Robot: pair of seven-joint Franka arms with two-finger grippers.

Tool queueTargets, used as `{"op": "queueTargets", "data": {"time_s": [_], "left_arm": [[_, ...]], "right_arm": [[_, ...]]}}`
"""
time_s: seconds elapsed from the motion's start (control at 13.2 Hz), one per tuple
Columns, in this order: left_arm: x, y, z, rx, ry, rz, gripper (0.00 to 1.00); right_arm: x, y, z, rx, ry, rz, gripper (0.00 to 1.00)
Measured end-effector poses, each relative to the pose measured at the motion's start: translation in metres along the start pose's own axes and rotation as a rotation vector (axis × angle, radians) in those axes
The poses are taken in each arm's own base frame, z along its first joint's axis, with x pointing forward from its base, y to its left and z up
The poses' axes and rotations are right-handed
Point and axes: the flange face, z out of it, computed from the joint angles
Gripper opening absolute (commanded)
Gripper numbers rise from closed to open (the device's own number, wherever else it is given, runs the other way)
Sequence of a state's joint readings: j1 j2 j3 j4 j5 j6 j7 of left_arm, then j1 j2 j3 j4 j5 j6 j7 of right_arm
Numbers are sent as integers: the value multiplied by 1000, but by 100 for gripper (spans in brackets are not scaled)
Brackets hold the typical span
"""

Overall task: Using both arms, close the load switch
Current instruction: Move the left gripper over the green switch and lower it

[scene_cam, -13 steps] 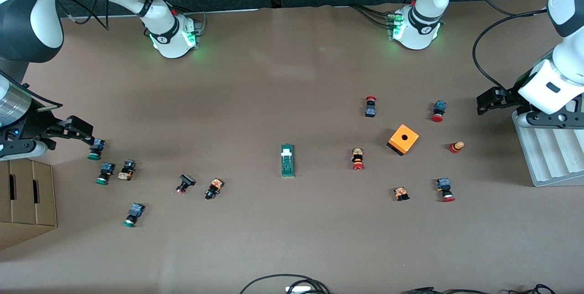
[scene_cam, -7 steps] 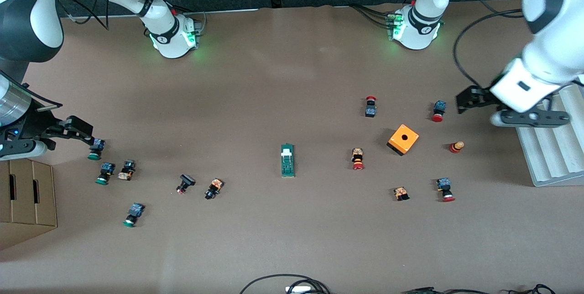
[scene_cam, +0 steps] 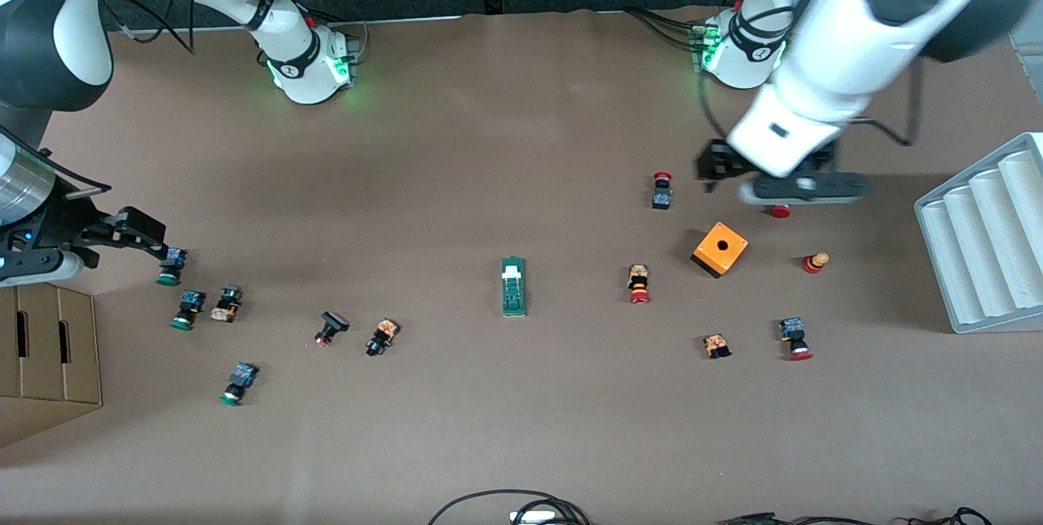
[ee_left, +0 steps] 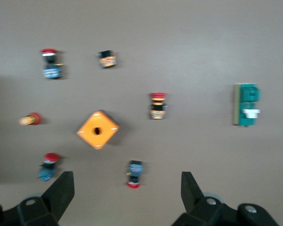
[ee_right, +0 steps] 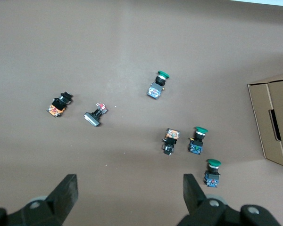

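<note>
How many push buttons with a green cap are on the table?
3 green-capped push buttons, all toward the right arm's end: one farthest from the front camera, one slightly nearer, one nearest.

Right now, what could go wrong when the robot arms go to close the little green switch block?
The left end effector, open, is up over scattered red push buttons beside the orange box with a hole; dropping early could knock them. The slim green load switch block lies loose on the brown table, so pushing its white slider might slide it. The right end effector, open, waits by a green push button.

White arms [scene_cam: 823,44], black joint bands, green-lit bases [scene_cam: 314,72].
</note>
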State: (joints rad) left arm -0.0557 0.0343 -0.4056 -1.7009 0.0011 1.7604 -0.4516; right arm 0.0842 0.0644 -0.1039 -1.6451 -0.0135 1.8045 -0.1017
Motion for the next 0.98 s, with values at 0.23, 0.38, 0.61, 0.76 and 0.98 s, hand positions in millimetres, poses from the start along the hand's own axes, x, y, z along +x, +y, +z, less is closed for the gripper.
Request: {"op": "queueTargets", "data": {"time_s": [0.23,0.38,0.61,0.76,0.98], "left_arm": [[-5,49,19,-47,23,-22,100],[-5,74,30,-88,46,-55,100],[-17,126,61,-57,115,-72,100],[-36,171,90,-14,186,-97,100],[-66,224,135,20,279,-166,100]], "right_arm": [[0,0,0,0,0,0,100],[0,1,0,0,1,1,100],[0,1,0,0,3,2,100],[0,1,0,0,3,2,100],[0,1,0,0,4,2,100]]}}
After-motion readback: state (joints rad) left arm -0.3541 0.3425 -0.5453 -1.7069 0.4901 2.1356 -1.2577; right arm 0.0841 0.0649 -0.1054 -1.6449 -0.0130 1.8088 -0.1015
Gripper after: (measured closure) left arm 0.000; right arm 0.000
